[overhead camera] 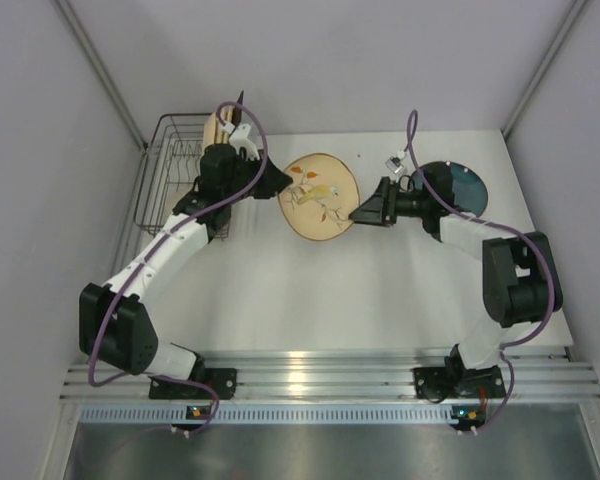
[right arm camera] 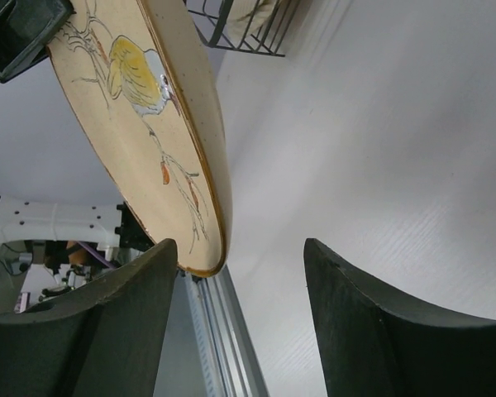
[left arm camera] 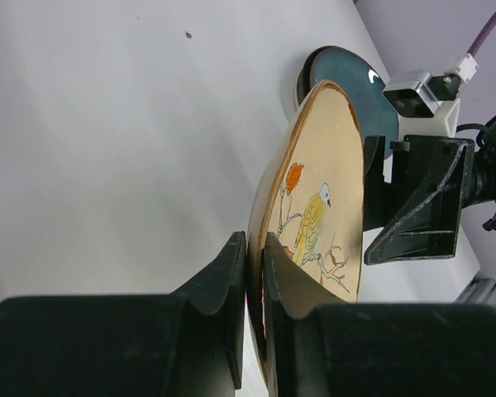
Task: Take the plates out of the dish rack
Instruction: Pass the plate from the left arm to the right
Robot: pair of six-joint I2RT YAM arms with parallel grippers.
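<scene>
Left gripper (left arm camera: 255, 248) clamped on cream bird plate (left arm camera: 322, 190) rim, right gripper (right arm camera: 240, 252) spread at opposite rim, teal plate (overhead camera: 470, 183) beyond half hidden by right arm (overhead camera: 462, 236).

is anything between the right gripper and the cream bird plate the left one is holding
Nothing visible does. The round cream bird-patterned plate, pinched at its rim by the left gripper, has its opposite rim right at the open right gripper, with no object between them.
</scene>
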